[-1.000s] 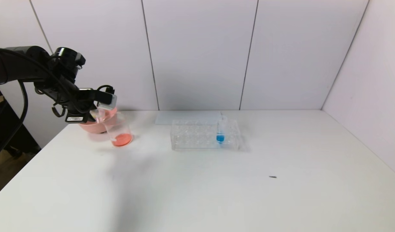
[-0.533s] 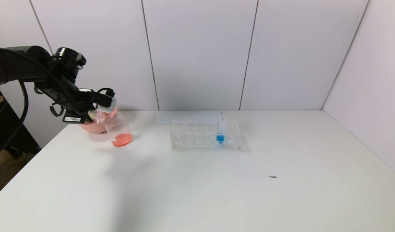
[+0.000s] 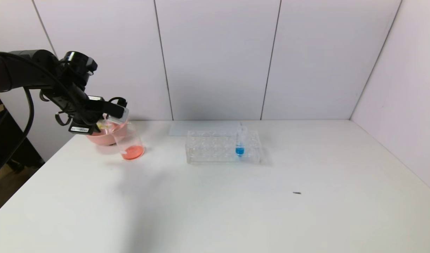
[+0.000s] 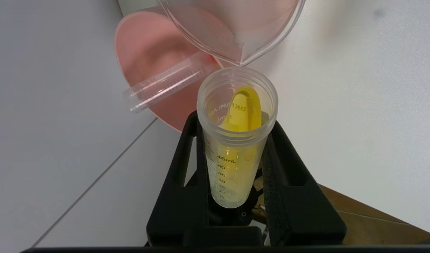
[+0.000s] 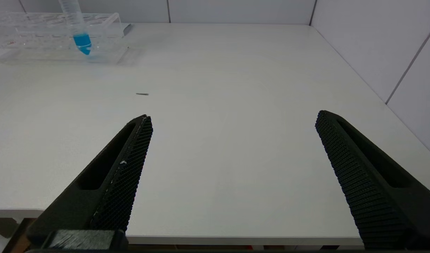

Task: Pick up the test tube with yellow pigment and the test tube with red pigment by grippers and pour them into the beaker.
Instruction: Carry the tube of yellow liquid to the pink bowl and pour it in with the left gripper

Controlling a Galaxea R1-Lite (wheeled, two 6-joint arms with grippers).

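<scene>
- Since the earlier frames the left end effector has edged toward the beaker, tipping its tube a little further.
- The left end effector is clamped on the test tube with yellow pigment, its two black fingers pressing the tube's sides.
- The tube's open mouth sits just beside the beaker's pouring lip; yellow liquid lies along the inner wall, short of the rim.
- The beaker stands on the white bench near its far left corner, with red-orange liquid in its bottom.
- A pink bowl sits just behind the beaker; an empty clear tube lies across it, one end jutting past the rim.
- A clear tube rack stands mid-bench, well apart from the beaker, holding an upright blue-liquid tube.
- The right end effector hangs low over the near right part of the bench, its fingers spread wide with nothing between them.
- A small dark speck lies on the bench.
</scene>
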